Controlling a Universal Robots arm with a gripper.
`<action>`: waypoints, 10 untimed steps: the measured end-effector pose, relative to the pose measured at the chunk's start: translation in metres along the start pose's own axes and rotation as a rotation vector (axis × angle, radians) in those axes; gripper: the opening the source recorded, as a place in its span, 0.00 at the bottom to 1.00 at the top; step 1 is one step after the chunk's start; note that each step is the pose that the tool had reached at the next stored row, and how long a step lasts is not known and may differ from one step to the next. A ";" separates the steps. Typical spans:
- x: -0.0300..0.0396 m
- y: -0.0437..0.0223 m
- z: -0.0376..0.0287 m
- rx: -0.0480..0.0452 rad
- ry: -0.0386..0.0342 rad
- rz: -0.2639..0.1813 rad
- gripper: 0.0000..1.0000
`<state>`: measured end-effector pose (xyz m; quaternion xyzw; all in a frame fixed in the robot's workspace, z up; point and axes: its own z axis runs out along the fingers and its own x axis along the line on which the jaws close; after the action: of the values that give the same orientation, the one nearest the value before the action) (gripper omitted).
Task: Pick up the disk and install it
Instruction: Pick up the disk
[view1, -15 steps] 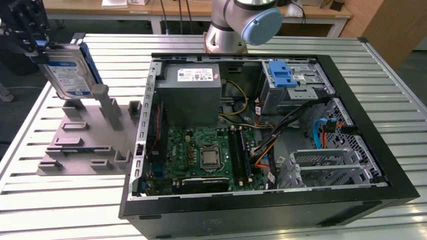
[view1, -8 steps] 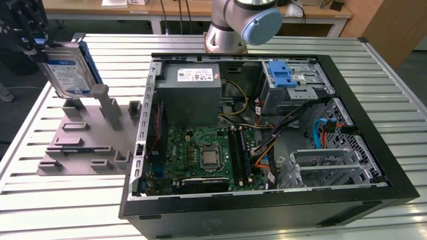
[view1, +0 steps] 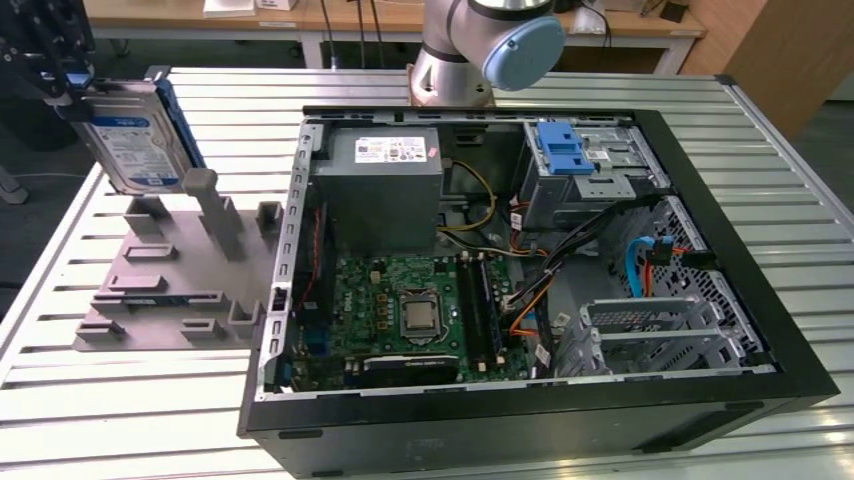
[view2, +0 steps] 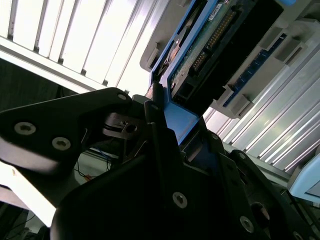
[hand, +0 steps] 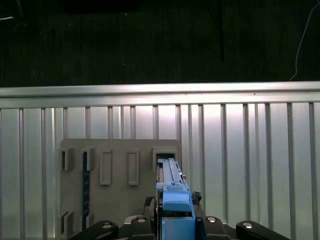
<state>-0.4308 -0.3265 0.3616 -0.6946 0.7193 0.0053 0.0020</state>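
I had the gripper (view1: 70, 88) clamped on the upper end of the disk (view1: 136, 145), which hung directly beneath it on edge, long axis near upright, over the grey stand (view1: 160, 290) on the bench (view1: 120, 420), well apart from the drive bay (view1: 587, 165).

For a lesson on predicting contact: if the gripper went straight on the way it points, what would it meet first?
Likely the grey stand, reached first by the disk the gripper holds; the gap is unclear.
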 end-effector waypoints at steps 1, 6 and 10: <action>0.0000 0.0000 -0.0004 0.0000 0.0000 0.000 0.36; -0.0001 0.0000 -0.0025 0.0001 0.0000 0.000 0.36; -0.0003 0.0000 -0.0040 0.0001 0.0000 0.000 0.36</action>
<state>-0.4308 -0.3263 0.3656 -0.6946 0.7193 0.0053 0.0020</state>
